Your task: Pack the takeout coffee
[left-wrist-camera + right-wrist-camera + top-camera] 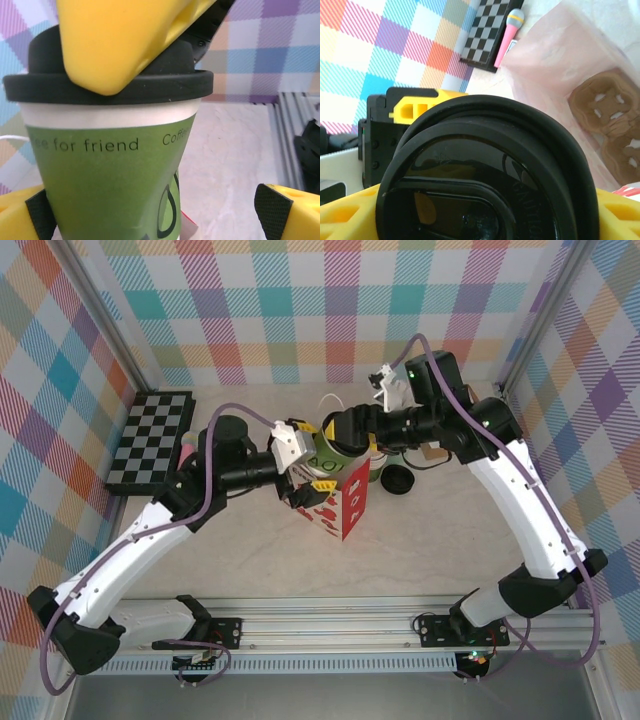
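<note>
Now, "for friend" takeout coffee (110,185) in right hand (480,215), left hand (155,215) wide open.

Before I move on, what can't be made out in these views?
Takeout coffee base: cut off by the left wrist view's bottom edge; in the top view the left gripper and bag cover it.
Bag floor: right wrist view, blocked by the brown cup tray.
Cup lettering: left wrist view, its start cut by the left edge.
</note>
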